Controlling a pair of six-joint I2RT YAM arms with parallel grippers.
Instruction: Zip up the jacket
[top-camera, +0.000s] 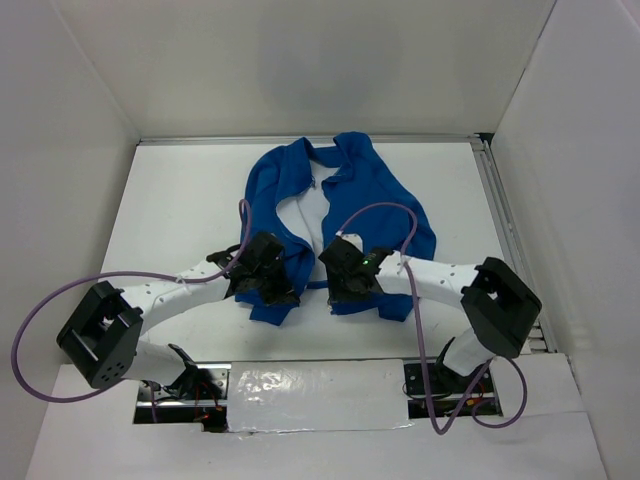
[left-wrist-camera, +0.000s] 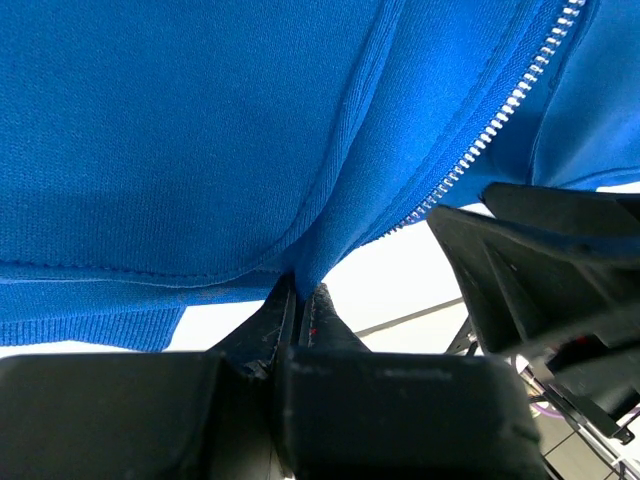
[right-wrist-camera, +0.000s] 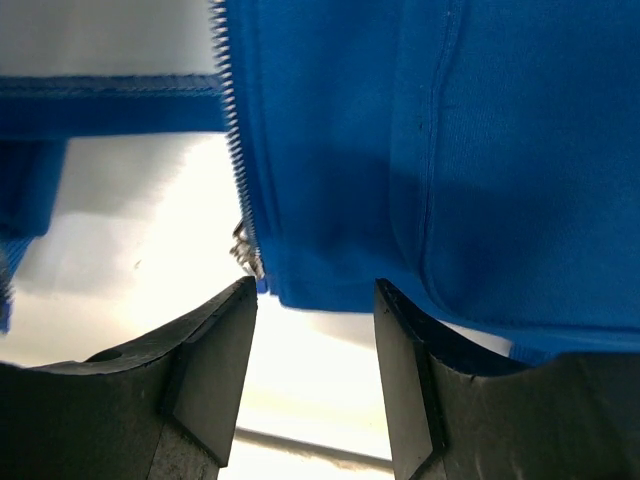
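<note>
Blue soft knit, limp and light by the look: the jacket (top-camera: 345, 200) lies on the white surface (top-camera: 170, 200), collar away from the arms, fronts parted over pale lining, bottom edge nearest you. At left, the left pincer (left-wrist-camera: 300, 300) is pressed together on a fold of the left front, just beside its zipper teeth (left-wrist-camera: 500, 110). The cloth puckers at the bite, so expect it to stretch and drag rather than hold shape. Take it by the firmer stitched tape along the teeth, low near the hem, not mid-panel. At right, the right pincer (right-wrist-camera: 315, 330) stands spread and holds nothing, with the right front's bottom corner just ahead of its gap. A small metal piece (right-wrist-camera: 246, 255) sits at that row's lower end; whether it is the slider you cannot tell. Judged: rows not yet joined.
</note>
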